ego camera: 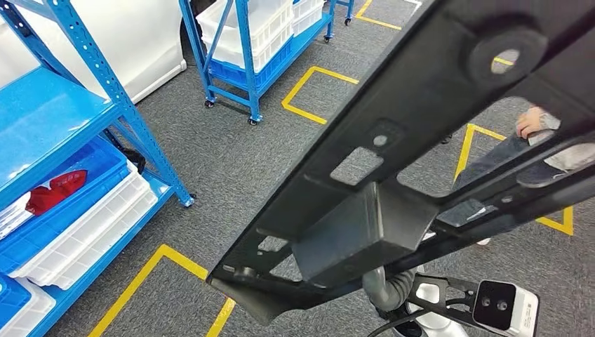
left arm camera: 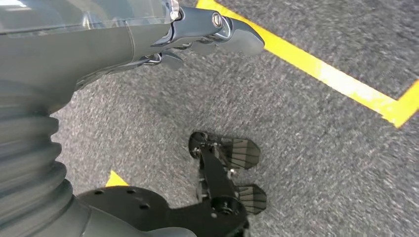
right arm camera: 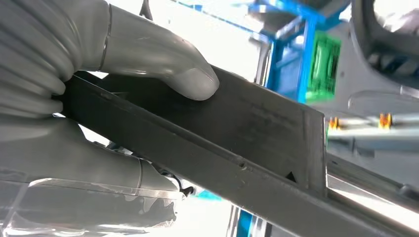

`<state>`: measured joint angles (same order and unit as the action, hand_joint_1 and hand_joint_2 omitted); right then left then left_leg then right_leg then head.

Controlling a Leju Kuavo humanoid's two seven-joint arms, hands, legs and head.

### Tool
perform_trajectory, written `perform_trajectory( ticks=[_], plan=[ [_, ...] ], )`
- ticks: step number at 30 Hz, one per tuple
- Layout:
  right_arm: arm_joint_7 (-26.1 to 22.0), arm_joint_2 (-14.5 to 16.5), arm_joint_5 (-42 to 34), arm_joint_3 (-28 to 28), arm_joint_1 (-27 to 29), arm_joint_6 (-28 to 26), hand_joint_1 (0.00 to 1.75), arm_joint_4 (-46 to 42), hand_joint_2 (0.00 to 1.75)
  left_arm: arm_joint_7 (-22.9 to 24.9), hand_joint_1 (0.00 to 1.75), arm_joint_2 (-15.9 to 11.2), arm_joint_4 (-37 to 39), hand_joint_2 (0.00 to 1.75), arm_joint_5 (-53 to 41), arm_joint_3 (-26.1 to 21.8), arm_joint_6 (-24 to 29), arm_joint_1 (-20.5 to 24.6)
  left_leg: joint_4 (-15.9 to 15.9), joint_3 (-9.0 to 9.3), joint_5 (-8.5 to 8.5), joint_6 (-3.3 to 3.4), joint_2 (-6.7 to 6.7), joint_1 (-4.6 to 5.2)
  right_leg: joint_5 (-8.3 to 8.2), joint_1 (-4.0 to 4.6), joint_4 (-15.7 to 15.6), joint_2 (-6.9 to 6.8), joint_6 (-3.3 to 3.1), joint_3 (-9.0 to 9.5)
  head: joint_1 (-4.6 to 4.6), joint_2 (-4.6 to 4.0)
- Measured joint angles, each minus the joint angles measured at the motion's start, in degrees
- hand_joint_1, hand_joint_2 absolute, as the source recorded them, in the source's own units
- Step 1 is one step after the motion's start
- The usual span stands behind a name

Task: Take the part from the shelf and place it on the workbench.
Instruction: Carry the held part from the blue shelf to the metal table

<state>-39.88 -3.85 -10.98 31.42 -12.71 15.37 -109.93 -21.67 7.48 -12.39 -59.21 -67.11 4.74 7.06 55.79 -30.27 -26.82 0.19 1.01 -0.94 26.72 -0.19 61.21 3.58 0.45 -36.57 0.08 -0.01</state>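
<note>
The robot's right hand (right arm camera: 74,98) is clamping a long black part (ego camera: 393,161), its thick grey thumb pressing down on one flat face of the piece while the fingers (right arm camera: 89,163) are closing in from the opposite side, as the right wrist view shows. The part, a black frame pierced with cut-outs and carrying a boxy block (ego camera: 361,232) near its middle, is being held up off the shelving and is slanting across the head view, high above the grey carpet (ego camera: 231,161). The left hand (left arm camera: 207,29) is hanging over the floor with nothing in it; its fingers are lying fairly close together, and the hand is open.

Around the robot, blue shelf racks (ego camera: 70,119) are holding white bins (ego camera: 91,225) and a red item (ego camera: 56,189), yellow tape lines (ego camera: 309,84) are marking out bays on the carpet, and a person (ego camera: 533,133) is standing on the far side of the part, partly hidden by it.

By the look of things, the pick from the shelf is done and the carry is in hand, with the placing yet to come. No workbench is visible here, so the next move seems to call for turning or walking toward it while keeping the long piece level and away from the racks and the person, then lowering it flat before releasing the grip.

No brand, label or legible writing is visible on the part, the bins or the racks.
</note>
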Motion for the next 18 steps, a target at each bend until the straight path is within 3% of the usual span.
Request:
perform_trajectory(
  ticks=[2, 4, 5, 6, 7, 9, 11, 13, 15, 17, 18],
  plan=[
    [-0.02, 0.05, 0.15, -0.39, 0.69, 1.33, 1.75, 0.15, 1.75, 0.12, 0.0, 0.26, 0.01, 1.75, -0.04, 0.1, 0.03, -0.14, -0.06, -0.02, 0.06, 0.3, -1.23, 0.24, 3.67, -0.1, 7.27, -2.33, 0.22, -3.4, 0.3, 0.01],
    [-0.02, 0.12, 0.48, -0.93, 1.5, 2.24, 1.75, 0.43, 1.75, 0.27, 0.0, 0.4, 0.01, 1.75, -0.08, 0.14, -0.03, -0.27, 0.03, -0.08, -0.02, 0.35, -2.54, 0.41, 5.37, -0.23, 12.8, -2.99, 0.36, -5.96, 0.33, 0.01],
    [-0.02, 0.18, 0.7, -1.17, 1.79, 2.54, 1.75, 0.6, 1.75, 0.32, 0.0, 0.46, 0.01, 1.75, -0.08, 0.16, -0.1, -0.21, 0.09, -0.09, -0.08, 0.34, -3.17, 0.44, 4.65, -0.25, 12.43, -3.18, 0.35, -5.66, 0.33, 0.01],
    [-0.02, 0.27, 0.92, -1.34, 1.96, 2.72, 1.75, 0.73, 1.75, 0.33, 0.0, 0.55, 0.01, 1.75, -0.08, 0.17, -0.18, -0.1, 0.16, -0.07, -0.17, 0.27, -3.73, 0.46, 3.13, -0.24, 9.93, -3.49, 0.27, -4.27, 0.33, 0.01],
    [-0.02, 0.39, 1.05, -1.48, 2.02, 2.8, 1.75, 0.82, 1.75, 0.33, 0.0, 0.67, 0.01, 1.75, -0.07, 0.18, -0.24, 0.03, 0.27, 0.01, -0.31, 0.14, -4.21, 0.5, 1.26, -0.17, 5.74, -4.31, 0.1, -1.94, 0.33, 0.01],
    [-0.02, 0.63, 1.14, -1.67, 2.03, 2.83, 1.75, 0.89, 1.75, 0.33, 0.0, 0.84, 0.02, 1.75, -0.07, 0.19, -0.28, 0.24, 0.53, 0.12, -0.66, -0.35, -4.95, 0.78, -0.69, 0.29, -1.23, -6.37, -0.5, 1.79, 0.3, 0.01],
    [-0.02, 0.83, 1.2, -1.77, 2.1, 2.82, 1.75, 0.91, 1.75, 0.34, 0.0, 0.91, 0.02, 1.75, -0.07, 0.2, -0.3, 0.3, 0.63, 0.23, -0.93, -0.9, -5.72, 1.03, -0.69, 0.68, -3.25, -6.86, -1.11, 2.65, 0.27, 0.0],
    [-0.03, 0.94, 1.56, -1.9, 2.21, 2.71, 1.75, 0.9, 1.75, 0.37, 0.0, 0.96, 0.02, 1.75, -0.27, 0.34, -0.39, 0.39, 0.72, 0.39, -1.24, -1.46, -6.2, 0.96, -0.92, 0.55, -3.49, -5.69, -1.68, 2.57, 0.28, 0.0],
    [-0.03, 1.05, 1.93, -2.14, 2.08, 2.33, 1.75, 0.9, 1.75, 0.54, 0.0, 0.98, 0.02, 1.75, -0.79, 0.69, -0.51, 0.58, 3.31, -0.57, -3.19, -2.03, -4.4, 0.78, -1.21, 0.28, -3.81, -4.67, -2.27, 2.65, 0.13, 0.01],
    [-0.03, 1.15, 1.62, -2.4, 1.92, 1.86, 1.75, 1.02, 1.75, 0.98, 0.0, 0.99, 0.02, 1.75, -1.29, 1.1, -0.55, 0.67, 10.69, -3.89, -7.08, -2.39, -2.11, 0.66, -1.36, 0.19, -3.87, -3.59, -2.61, 2.64, -0.12, 0.01],
    [-0.03, 1.18, 1.32, -2.52, 1.99, 1.72, 1.75, 1.13, 1.75, 1.25, 0.0, 1.0, 0.02, 1.75, -1.46, 1.27, -0.57, 0.66, 14.81, -5.86, -8.68, -2.46, -1.73, 0.65, -1.39, 0.24, -3.86, -2.98, -2.69, 2.61, -0.18, 0.01]
  ],
)
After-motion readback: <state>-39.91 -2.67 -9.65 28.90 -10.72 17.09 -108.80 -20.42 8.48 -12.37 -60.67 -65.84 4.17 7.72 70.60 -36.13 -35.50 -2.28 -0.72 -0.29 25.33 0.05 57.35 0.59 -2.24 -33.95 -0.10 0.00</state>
